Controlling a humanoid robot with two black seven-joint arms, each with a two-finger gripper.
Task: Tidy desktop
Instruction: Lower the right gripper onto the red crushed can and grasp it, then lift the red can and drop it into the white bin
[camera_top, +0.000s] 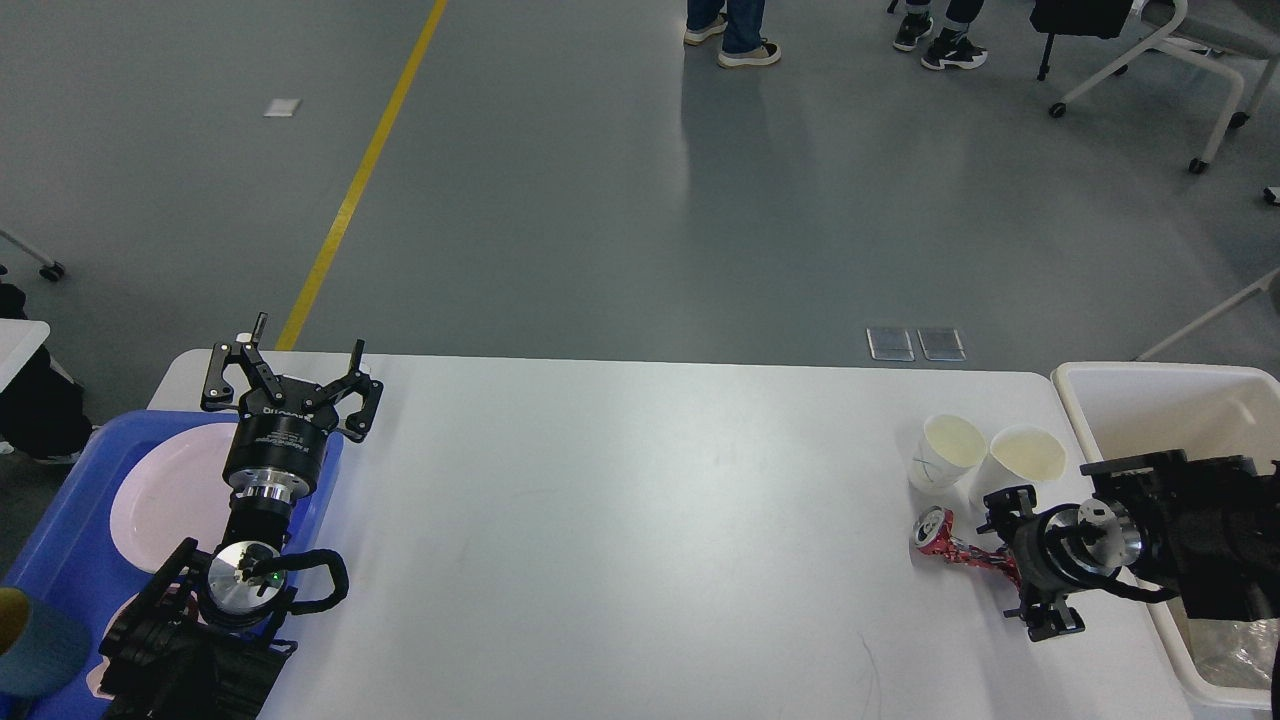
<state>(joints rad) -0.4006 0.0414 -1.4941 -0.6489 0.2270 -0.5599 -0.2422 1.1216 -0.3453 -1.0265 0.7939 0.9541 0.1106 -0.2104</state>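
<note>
The desktop (620, 520) is a wide white tabletop with rounded corners. A crushed red can (945, 540) lies on it at the right, below two white paper cups (947, 452) (1025, 457). My right gripper (1000, 558) comes in from the right at table height. Its fingers stand apart, one on each side of the can's near end, and it looks open. My left gripper (305, 342) is open and empty, raised over the desk's far left corner by the blue tray.
A blue plastic tray (60, 540) with white plates (165, 490) sits at the desk's left edge. A cream-white deep bin (1100, 385) stands off the right edge. Chairs and people's feet are on the grey floor beyond.
</note>
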